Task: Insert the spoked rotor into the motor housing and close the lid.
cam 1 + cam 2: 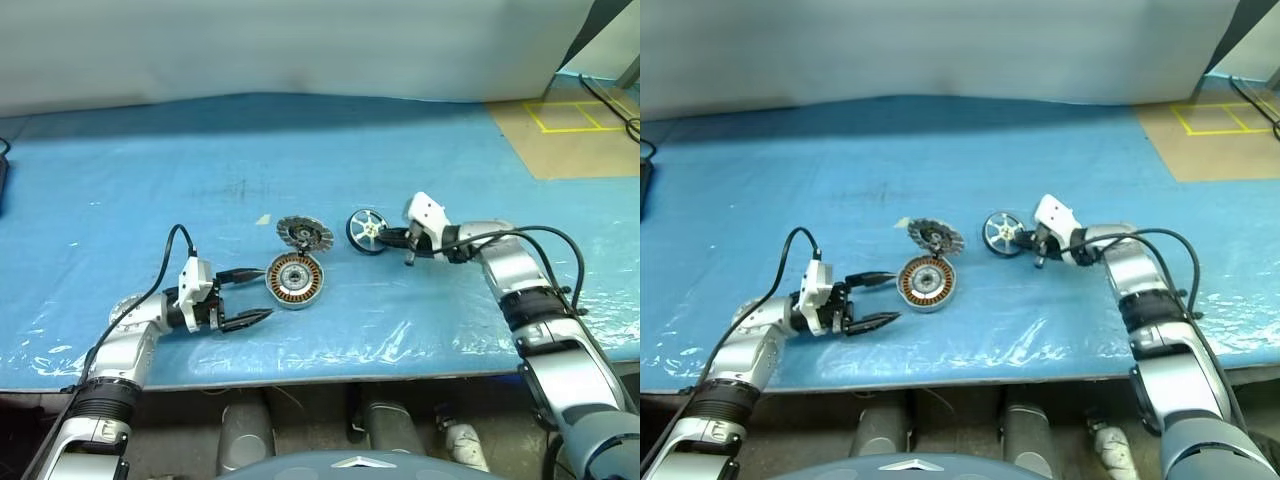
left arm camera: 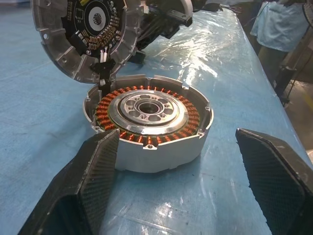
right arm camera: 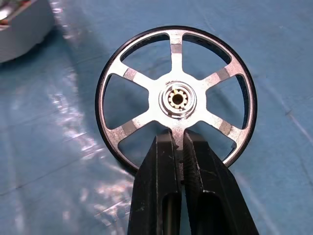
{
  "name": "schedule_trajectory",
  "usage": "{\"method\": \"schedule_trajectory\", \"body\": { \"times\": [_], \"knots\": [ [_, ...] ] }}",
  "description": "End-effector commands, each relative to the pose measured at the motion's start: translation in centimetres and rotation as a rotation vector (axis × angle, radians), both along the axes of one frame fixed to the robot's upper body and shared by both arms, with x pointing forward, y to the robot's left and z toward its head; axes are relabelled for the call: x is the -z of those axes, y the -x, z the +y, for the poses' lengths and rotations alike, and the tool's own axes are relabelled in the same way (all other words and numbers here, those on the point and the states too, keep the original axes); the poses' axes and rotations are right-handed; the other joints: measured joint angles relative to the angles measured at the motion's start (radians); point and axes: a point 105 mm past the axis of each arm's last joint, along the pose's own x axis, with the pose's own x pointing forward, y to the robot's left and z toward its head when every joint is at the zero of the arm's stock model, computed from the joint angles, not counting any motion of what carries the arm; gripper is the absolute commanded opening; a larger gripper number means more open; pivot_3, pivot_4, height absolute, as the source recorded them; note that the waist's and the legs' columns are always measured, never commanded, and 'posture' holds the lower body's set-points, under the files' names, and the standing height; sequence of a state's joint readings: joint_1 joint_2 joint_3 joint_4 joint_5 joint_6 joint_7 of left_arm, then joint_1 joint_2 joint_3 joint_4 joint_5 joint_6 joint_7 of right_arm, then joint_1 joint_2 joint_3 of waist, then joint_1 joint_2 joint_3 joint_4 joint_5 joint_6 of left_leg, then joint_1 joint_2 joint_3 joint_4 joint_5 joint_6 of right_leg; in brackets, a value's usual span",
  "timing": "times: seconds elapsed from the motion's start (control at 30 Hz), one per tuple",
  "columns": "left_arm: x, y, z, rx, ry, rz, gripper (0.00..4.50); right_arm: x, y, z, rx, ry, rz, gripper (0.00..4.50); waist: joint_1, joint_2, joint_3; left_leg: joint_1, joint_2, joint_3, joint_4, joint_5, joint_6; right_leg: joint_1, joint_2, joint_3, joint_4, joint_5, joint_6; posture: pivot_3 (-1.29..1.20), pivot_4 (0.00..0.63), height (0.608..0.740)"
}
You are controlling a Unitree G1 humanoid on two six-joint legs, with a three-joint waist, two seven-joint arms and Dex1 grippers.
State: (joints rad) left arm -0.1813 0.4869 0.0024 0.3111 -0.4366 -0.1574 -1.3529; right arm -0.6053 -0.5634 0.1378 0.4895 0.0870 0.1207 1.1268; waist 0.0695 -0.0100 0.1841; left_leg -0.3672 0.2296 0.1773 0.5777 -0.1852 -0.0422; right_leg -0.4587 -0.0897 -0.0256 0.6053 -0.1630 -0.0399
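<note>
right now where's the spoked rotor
In the left eye view the spoked rotor is held above the blue table, right of the lid, pinched by a spoke in the shut right gripper.

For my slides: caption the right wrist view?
Right gripper shut on one spoke of the spoked rotor, above the blue table cover.

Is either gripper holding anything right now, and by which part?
The right gripper is shut on the spoked rotor, pinching one spoke just below the hub. The left gripper is open, holding nothing.
</note>
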Motion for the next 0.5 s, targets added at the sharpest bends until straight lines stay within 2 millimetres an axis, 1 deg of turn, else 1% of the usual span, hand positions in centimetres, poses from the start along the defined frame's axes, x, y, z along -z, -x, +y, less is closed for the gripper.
{"method": "schedule_trajectory", "body": {
  "times": [0.03, 0.13, 0.2, 0.27, 0.33, 0.4, 0.5],
  "knots": [
    [-0.3, 0.1, 0.3, -0.005, 0.01, -0.023, 4.0, -2.3, 1.8, -0.1, -0.058, -0.106, -0.006, 0.02, 0.001, 0.0, 0.0, 0.0, 0.0, 0.0, 0.0, 0.0, 0.0, 0.0, 0.0, 0.0, 0.0, 0.0, 0.0, 0.0, 0.15, 0.74],
    [-0.2, 0.2, 0.1, 0.001, 0.015, -0.018, 4.0, -2.1, 4.2, 0.1, -0.126, -0.136, 0.053, 0.02, 0.002, 0.0, 0.0, 0.001, 0.0, 0.0, 0.0, 0.0, 0.0, 0.001, 0.0, 0.0, 0.0, 0.0, 0.0, 0.0, 0.15, 0.74],
    [-0.1, 0.1, 0.1, 0.004, 0.015, -0.017, 4.0, -2.3, 5.2, 0.3, -0.165, -0.154, 0.085, 0.02, 0.001, 0.0, 0.0, 0.002, 0.0, 0.0, 0.0, 0.0, 0.0, 0.001, 0.0, 0.0, 0.0, 0.0, 0.001, 0.0, 0.15, 0.74],
    [-0.1, 0.1, 0.0, 0.01, 0.019, -0.014, 4.0, -2.6, 6.7, 1.4, -0.245, -0.175, 0.114, 0.02, 0.0, 0.0, 0.0, 0.002, 0.0, 0.0, 0.0, 0.0, 0.0, 0.001, 0.0, 0.0, 0.0, -0.004, 0.007, 0.0, 0.15, 0.74],
    [-0.1, 0.2, -0.1, 0.016, 0.023, -0.01, 4.0, -3.0, 8.1, 2.7, -0.327, -0.206, 0.128, 0.02, 0.001, 0.0, 0.0, 0.003, 0.0, 0.0, 0.0, 0.0, 0.0, 0.001, 0.0, 0.0, 0.0, -0.004, 0.007, 0.0, 0.15, 0.74],
    [-0.1, 0.1, -0.2, 0.021, 0.028, -0.007, 4.0, -3.5, 8.7, 4.1, -0.377, -0.238, 0.132, 0.02, 0.001, 0.0, 0.0, 0.003, 0.0, 0.0, 0.0, 0.0, 0.0, 0.001, 0.0, 0.0, 0.0, -0.004, 0.007, 0.0, 0.15, 0.74],
    [0.1, 0.2, -0.2, 0.029, 0.028, 0.0, 4.0, -4.3, 8.7, 5.9, -0.421, -0.288, 0.111, 0.02, 0.001, 0.0, 0.0, 0.003, 0.0, 0.0, 0.0, 0.0, 0.0, 0.001, 0.0, 0.0, 0.0, -0.004, 0.007, 0.0, 0.15, 0.74]
  ]
}}
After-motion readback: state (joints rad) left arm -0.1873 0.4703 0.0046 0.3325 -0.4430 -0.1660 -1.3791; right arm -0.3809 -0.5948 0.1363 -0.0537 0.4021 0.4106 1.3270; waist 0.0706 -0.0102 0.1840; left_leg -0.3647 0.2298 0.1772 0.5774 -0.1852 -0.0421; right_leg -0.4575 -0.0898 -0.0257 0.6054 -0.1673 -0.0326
